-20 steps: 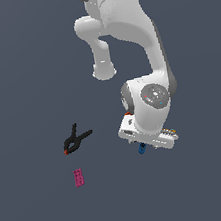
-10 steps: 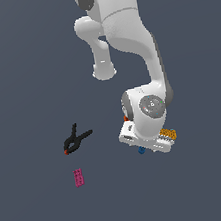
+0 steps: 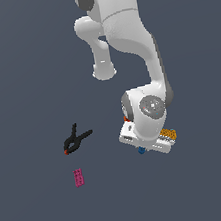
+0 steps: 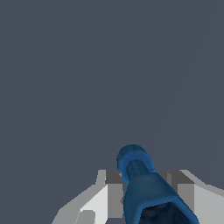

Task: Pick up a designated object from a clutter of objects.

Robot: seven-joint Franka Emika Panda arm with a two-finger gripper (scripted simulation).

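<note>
Between the closed jaws, blue spool, arm bent low.

A: What kind of place is this?

B: Sim scene, not a real room. Flat uniform grey-blue floor, no walls, no furniture, no horizon.

A: Anything else giving it away?

B: White Panda arm renders smooth and textureless. Loose props lie on the bare ground: black spring clamp, pink flat brick, orange-yellow studded block. Wrist view shows the same plain grey backdrop.
</note>
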